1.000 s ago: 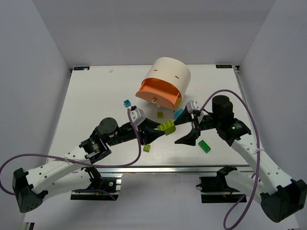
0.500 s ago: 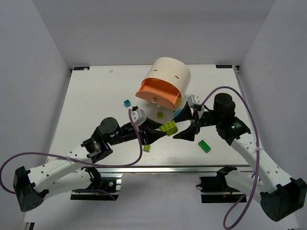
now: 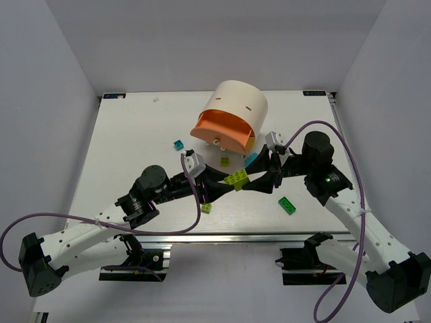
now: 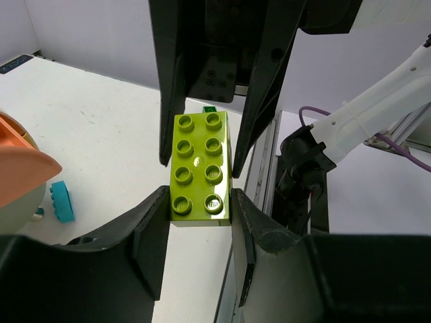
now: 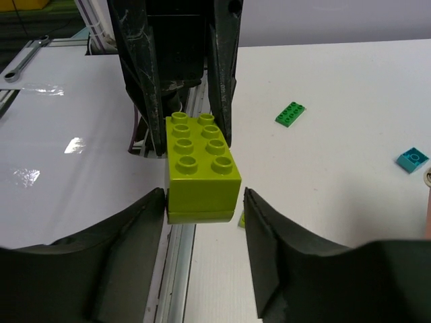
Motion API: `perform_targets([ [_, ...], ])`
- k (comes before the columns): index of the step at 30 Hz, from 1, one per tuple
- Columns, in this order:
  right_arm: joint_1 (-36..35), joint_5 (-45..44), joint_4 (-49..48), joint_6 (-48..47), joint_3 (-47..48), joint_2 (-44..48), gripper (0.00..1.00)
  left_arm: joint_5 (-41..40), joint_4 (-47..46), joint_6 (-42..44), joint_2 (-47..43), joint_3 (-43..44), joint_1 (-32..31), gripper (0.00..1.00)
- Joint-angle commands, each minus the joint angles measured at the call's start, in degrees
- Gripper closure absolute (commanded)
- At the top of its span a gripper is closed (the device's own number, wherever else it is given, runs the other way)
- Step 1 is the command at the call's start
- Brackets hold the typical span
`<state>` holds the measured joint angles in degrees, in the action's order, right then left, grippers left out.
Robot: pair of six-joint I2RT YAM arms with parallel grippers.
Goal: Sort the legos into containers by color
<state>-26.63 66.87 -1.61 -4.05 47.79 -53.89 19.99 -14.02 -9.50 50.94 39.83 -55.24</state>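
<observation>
While the left gripper [image 4: 199,196] clamps the lime brick [image 4: 199,165], the right gripper [image 5: 204,195], jaws slightly apart, straddles its other end.

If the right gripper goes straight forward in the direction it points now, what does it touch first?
The lime-green brick, which the left gripper holds at its far end. The brick sits between the open jaws of the right gripper, with a small gap on one side. Directly behind the brick is the left gripper itself.
</observation>
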Motion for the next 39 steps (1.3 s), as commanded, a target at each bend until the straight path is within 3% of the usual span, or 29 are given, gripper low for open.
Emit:
perform_targets([
  [1, 0.1, 1.2, -3.1, 1.3, -0.6, 0.9, 0.47, 1.0, -1.8, 0.1, -0.3, -0.2, -0.1, 1.00],
  [6, 0.1, 1.1, -3.2, 1.4, -1.1, 0.9, 0.51, 1.0, -1.6, 0.4, -0.5, 0.2, -0.1, 1.00],
  [9, 0.2, 1.3, -3.4, 1.7, -1.4, 0.8, 0.62, 1.0, -1.9, 0.7, -0.8, 0.2, -0.1, 1.00],
  [13, 0.1, 2.5, -4.5, 2.7, -1.8, 0.9, 0.86, 1.1, -2.4, 1.0, -1.1, 0.2, -0.1, 1.00],
  [17, 0.2, 2.3, -5.2, 3.3, -2.3, 1.4, 0.99, 0.1, -2.3, 1.6, -2.0, 0.2, -0.1, 1.00],
  [23, 0.6, -0.2, 0.2, -3.5, -2.9, 2.1, 1.00, -5.3, 0.3, 3.3, -5.2, 2.3, -0.1, 1.00],
  [34, 1.3, -0.5, 0.2, -3.9, -4.5, 3.1, 1.00, -12.2, 2.9, 5.8, -6.7, 4.7, 0.5, 1.00],
  [39, 1.7, -3.5, 4.9, -7.5, -4.0, 4.0, 1.00, -17.3, 5.3, 8.1, -4.1, 8.7, 0.5, 1.00],
])
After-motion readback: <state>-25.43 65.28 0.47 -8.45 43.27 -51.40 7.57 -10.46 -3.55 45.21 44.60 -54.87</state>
